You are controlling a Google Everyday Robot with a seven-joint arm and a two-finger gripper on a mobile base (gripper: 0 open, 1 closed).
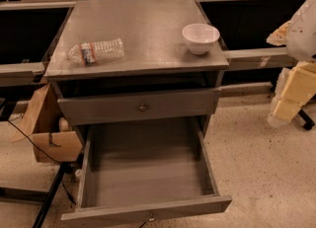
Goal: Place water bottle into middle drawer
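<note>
The water bottle lies on its side on the left part of the grey cabinet top, cap pointing left, red-and-blue label near the cap end. The middle drawer is pulled far out at the bottom, with a bare floor and nothing in it. My gripper shows as cream-coloured blocks at the right edge, beside the cabinet and higher than its top, well away from the bottle and touching nothing.
A white bowl stands on the cabinet top at the right. The drawer panel with the brass knob sits slightly out above the open drawer. A cardboard box and cables lie on the floor at the left.
</note>
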